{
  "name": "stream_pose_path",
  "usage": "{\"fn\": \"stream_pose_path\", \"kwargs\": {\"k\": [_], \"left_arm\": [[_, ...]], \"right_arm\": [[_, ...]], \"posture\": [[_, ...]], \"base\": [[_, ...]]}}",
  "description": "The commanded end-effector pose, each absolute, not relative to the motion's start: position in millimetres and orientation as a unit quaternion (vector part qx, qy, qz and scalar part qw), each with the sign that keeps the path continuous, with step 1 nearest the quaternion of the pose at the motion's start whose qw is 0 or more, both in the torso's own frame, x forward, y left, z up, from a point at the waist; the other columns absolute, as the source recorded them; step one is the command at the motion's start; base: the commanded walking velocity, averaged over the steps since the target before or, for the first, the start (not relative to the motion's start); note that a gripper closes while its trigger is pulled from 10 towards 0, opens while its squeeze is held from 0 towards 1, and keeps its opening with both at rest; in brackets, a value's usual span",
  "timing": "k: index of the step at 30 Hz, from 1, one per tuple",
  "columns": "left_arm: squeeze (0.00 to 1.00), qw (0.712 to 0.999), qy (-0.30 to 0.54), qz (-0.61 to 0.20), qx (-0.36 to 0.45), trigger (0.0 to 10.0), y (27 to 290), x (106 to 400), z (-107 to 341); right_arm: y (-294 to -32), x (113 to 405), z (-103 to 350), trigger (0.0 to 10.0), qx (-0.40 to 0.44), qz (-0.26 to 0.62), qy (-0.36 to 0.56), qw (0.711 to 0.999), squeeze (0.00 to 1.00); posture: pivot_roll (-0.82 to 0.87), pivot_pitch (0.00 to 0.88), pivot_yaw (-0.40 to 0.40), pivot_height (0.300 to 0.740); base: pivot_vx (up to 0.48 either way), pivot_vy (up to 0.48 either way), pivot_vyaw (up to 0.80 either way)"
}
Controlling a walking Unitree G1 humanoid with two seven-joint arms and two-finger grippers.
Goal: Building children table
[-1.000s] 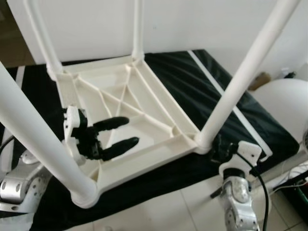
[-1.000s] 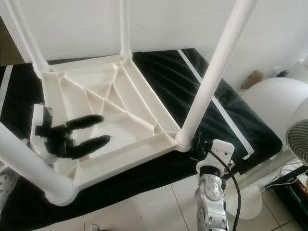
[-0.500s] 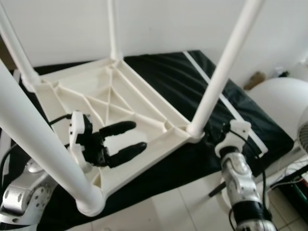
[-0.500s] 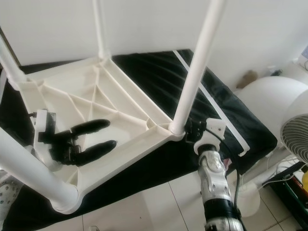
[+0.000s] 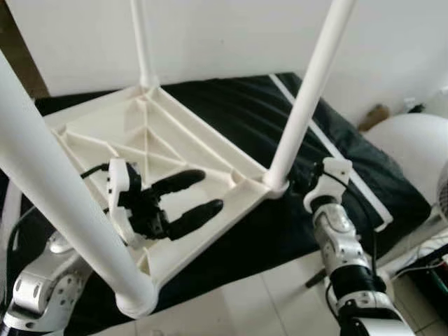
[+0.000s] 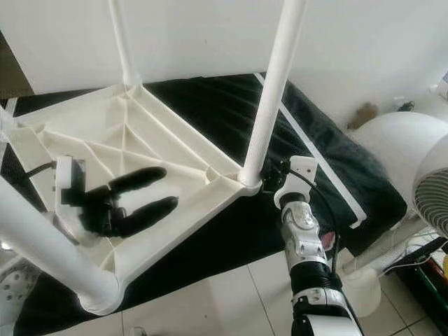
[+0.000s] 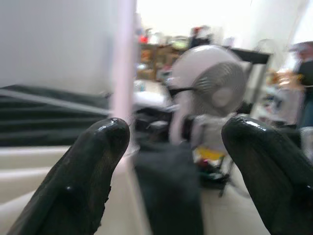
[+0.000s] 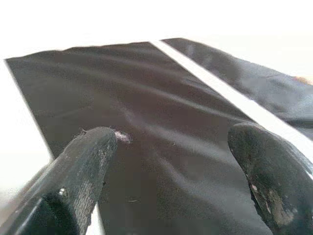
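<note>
The white plastic children's table (image 5: 143, 143) lies upside down on a black mattress (image 5: 238, 112), its ribbed underside facing up. Four white legs stand up from its corners: a near one (image 5: 59, 203), a far one (image 5: 142, 42), a right one (image 5: 308, 91) and a left one. My left gripper (image 5: 210, 189) hovers open over the underside, close to the near rim; its wrist view shows both fingers (image 7: 93, 166) spread with nothing between them. My right gripper (image 8: 176, 137) is open just beside the right leg's base (image 6: 250, 178), with black cloth between its fingers.
The mattress has a white stripe (image 5: 329, 136) along its right side. A white fan (image 6: 430, 199) and its round housing (image 5: 413, 147) stand on the right. Pale floor tiles (image 5: 266, 301) lie in front, with cables (image 5: 427, 255) at the right edge.
The table has turned and slid to the left on the mattress. My right gripper has moved forward and left with the right leg's base. The left gripper stays open over the underside.
</note>
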State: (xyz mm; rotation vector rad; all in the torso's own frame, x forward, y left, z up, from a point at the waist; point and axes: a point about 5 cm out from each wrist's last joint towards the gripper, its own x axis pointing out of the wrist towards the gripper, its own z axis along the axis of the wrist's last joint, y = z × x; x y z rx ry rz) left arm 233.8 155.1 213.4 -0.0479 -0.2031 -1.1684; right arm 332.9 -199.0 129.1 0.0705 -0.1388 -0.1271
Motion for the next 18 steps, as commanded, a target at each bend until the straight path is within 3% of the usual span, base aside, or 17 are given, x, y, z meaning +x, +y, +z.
{"fn": "stream_pose_path", "kwargs": {"k": [1, 3, 4, 11, 18], "left_arm": [[0.00, 0.854, -0.093, -0.512, 0.007, 10.0, 171.1, 243.8, 214.4], [0.00, 0.861, -0.094, -0.499, 0.017, 10.0, 176.0, 247.1, 214.9], [0.00, 0.880, -0.088, -0.465, 0.049, 10.0, 193.2, 256.8, 213.6], [0.00, 0.897, -0.055, -0.433, 0.070, 10.0, 214.3, 267.3, 208.2], [0.00, 0.906, -0.012, -0.396, 0.146, 10.0, 240.1, 280.5, 192.9]], "right_arm": [[-214.6, 323.9, 127.9, 10.0, 0.028, -0.102, -0.078, 0.991, 0.00], [-217.5, 321.5, 126.8, 10.0, 0.025, -0.112, -0.077, 0.990, 0.00], [-225.6, 312.1, 122.7, 10.0, 0.033, -0.146, -0.070, 0.986, 0.00], [-221.6, 295.5, 115.8, 10.0, 0.025, -0.159, -0.059, 0.985, 0.00], [-179.6, 271.6, 102.1, 10.0, 0.050, -0.091, -0.023, 0.994, 0.00]], "posture": [[0.04, 0.075, -0.033, 0.740], [0.04, 0.076, -0.031, 0.740], [0.04, 0.080, -0.026, 0.740], [0.03, 0.086, -0.022, 0.740], [0.01, 0.088, -0.019, 0.740]], "base": [[0.000, 0.000, 0.00], [0.000, 0.000, 0.00], [0.000, 0.000, 0.00], [0.000, 0.000, 0.00], [0.000, 0.000, 0.00]]}}
